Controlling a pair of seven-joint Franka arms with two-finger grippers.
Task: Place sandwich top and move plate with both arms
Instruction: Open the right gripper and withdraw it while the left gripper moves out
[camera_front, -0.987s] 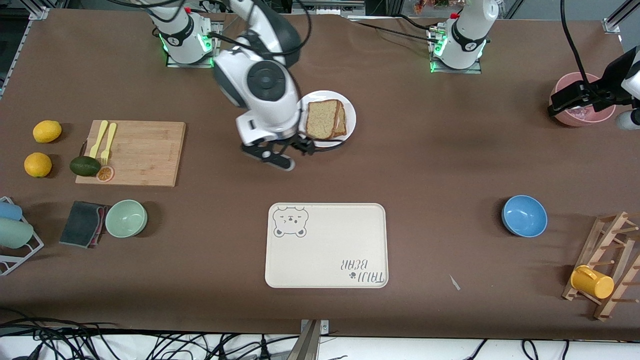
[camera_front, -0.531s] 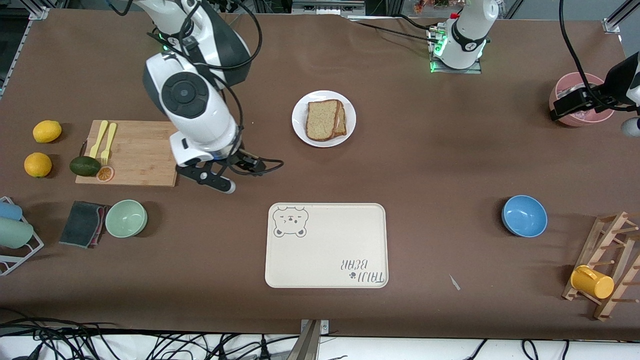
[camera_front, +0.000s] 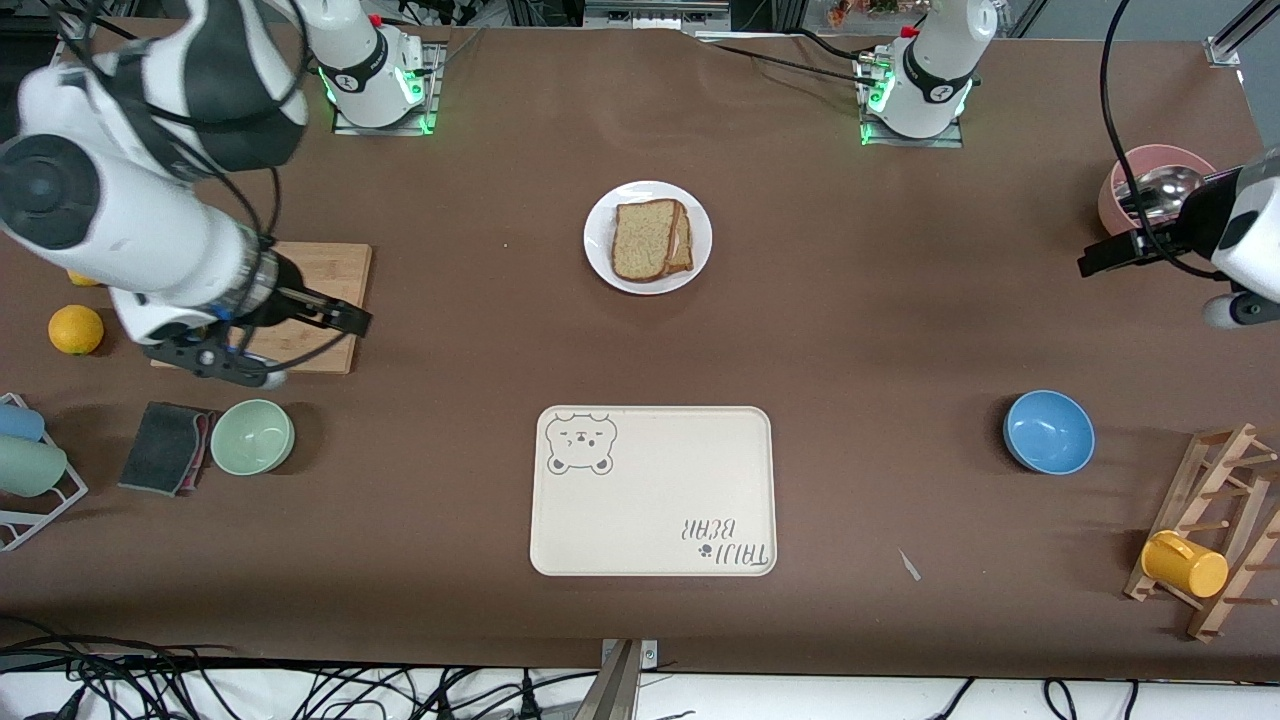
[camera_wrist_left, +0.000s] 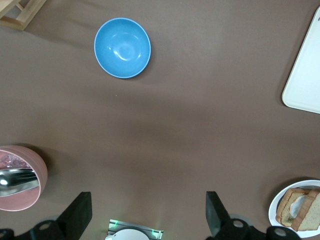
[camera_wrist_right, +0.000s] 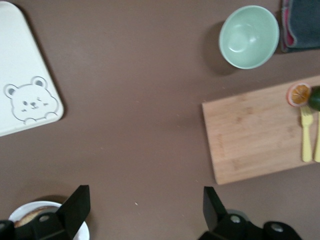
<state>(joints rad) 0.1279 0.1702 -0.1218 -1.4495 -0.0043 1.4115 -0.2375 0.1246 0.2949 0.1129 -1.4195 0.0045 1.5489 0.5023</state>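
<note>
The sandwich top (camera_front: 643, 240), a speckled tan bread slice, lies on a second slice on the small white plate (camera_front: 600, 255), midway between the two arm bases. My right gripper (camera_front: 215, 362) hangs open and empty over the wooden cutting board's edge; its wrist view shows the spread jaws (camera_wrist_right: 144, 207) above bare table and the plate's rim (camera_wrist_right: 17, 212). My left gripper (camera_front: 1133, 255) is open and empty over the table beside the pink bowl; its wrist view shows the spread jaws (camera_wrist_left: 147, 217) and the plate (camera_wrist_left: 280, 205) at the frame's corner.
A cream bear tray (camera_front: 652, 490) lies nearer the camera than the plate. The cutting board (camera_front: 300, 290) with forks, a green bowl (camera_front: 252, 436), cloth and fruit are at the right arm's end. A pink bowl (camera_front: 1125, 190), blue bowl (camera_front: 1048, 431) and mug rack (camera_front: 1215, 530) are at the left arm's end.
My right arm has swung away from the plate toward its own end of the table, now over the cutting board. My left gripper has shifted slightly off the pink bowl. The sandwich has not moved.
</note>
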